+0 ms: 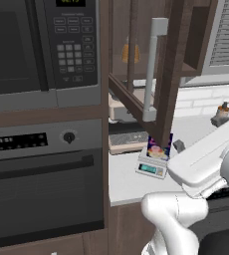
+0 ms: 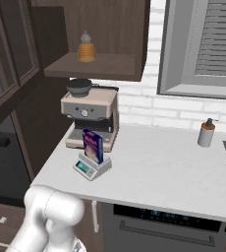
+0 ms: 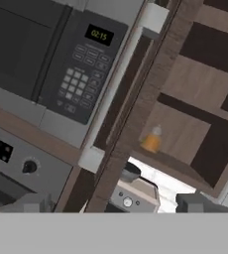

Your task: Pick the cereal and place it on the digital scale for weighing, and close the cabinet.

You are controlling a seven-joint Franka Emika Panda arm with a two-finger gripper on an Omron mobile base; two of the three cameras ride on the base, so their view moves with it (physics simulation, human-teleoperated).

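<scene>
Nearby, at the left of the left base view: a black wall oven (image 1: 37, 184) with a black microwave (image 1: 34, 45) stacked above it. Right of those, the cabinet (image 1: 173, 64), dark brown, with its glass-panelled door standing open and swung out over the counter (image 2: 174, 172). On the door's edge, a long silver bar handle (image 1: 154, 69), vertical from the base and slanting across the hand view. Inside, on the lower shelf, an orange bottle (image 2: 86, 47), upright. Along the back wall, white brick and a window with grey blinds (image 2: 208, 44).

Under the open cabinet, against the wall, a beige coffee machine (image 2: 90, 115). Just in front of it, the digital scale (image 2: 91, 168), low and pale, teal display facing the counter's front edge. On its platform, the cereal (image 2: 93, 145), standing upright on end, dark blue-purple face turned outward. Far off to the right by the wall, a small soap dispenser (image 2: 206, 133), well apart from the scale.

Up at door height, the gripper (image 3: 115, 204): jaws spread wide, nothing between them, aimed at the door frame and handle, not touching either. Finger tips (image 3: 36, 203) low at the edge of the hand view.
</scene>
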